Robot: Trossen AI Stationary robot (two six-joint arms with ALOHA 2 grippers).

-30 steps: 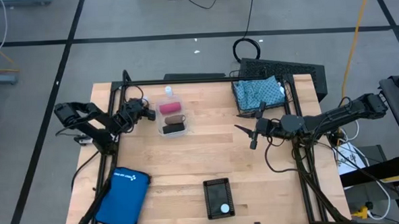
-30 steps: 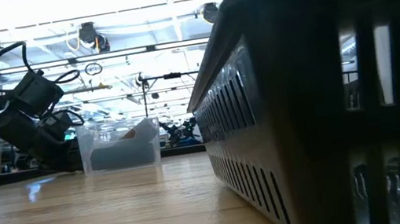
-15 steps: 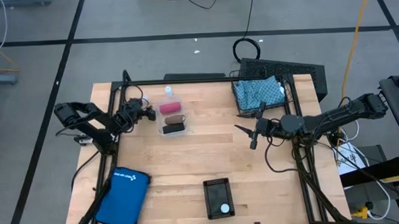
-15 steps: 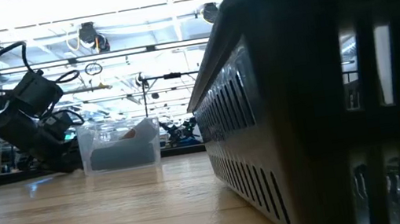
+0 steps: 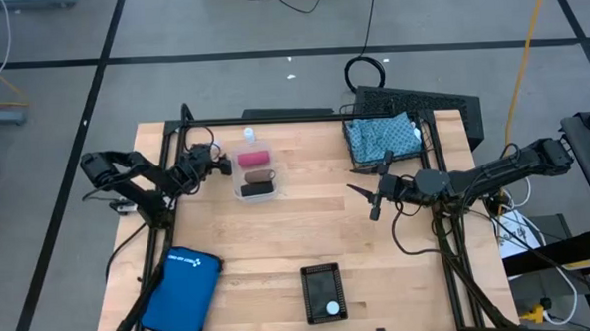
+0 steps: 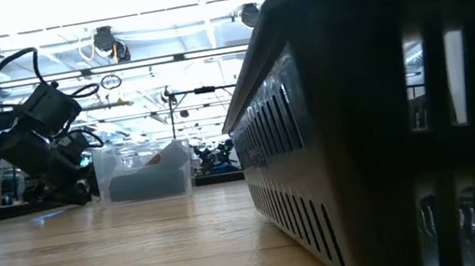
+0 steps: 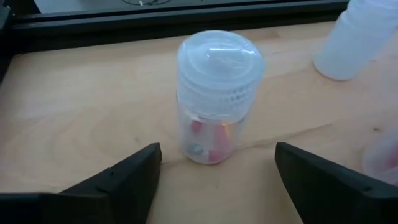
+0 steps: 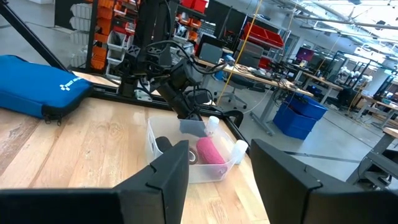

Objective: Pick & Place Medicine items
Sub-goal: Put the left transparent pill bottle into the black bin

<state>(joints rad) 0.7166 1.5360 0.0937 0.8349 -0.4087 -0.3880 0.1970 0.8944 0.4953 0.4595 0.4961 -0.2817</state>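
Observation:
A small clear vial with a white ribbed cap [image 7: 214,99] stands upright on its base on the wood, at the far left of the table. My left gripper [image 7: 217,152] is open, a finger on either side just short of the vial, touching nothing; it [image 5: 216,161] lies left of a clear tray [image 5: 254,177]. The tray holds a pink block [image 5: 251,159], a brown block [image 5: 259,175] and a black block [image 5: 257,190]. Another white vial [image 5: 249,137] stands behind the tray. The teal pouch [image 5: 381,134] lies in a black basket at the far right. My right gripper [image 5: 366,200] hovers open at mid-right.
A bright blue zip case [image 5: 181,291] lies at the near left corner. A small black slatted basket [image 5: 323,284] with a white vial [image 5: 332,307] in it sits at the near edge, filling the low view's right side [image 6: 388,129]. Bare wood spreads across the middle.
My left gripper has opened and moved a little toward the small vial, which now stands upright on the table between the spread fingers.

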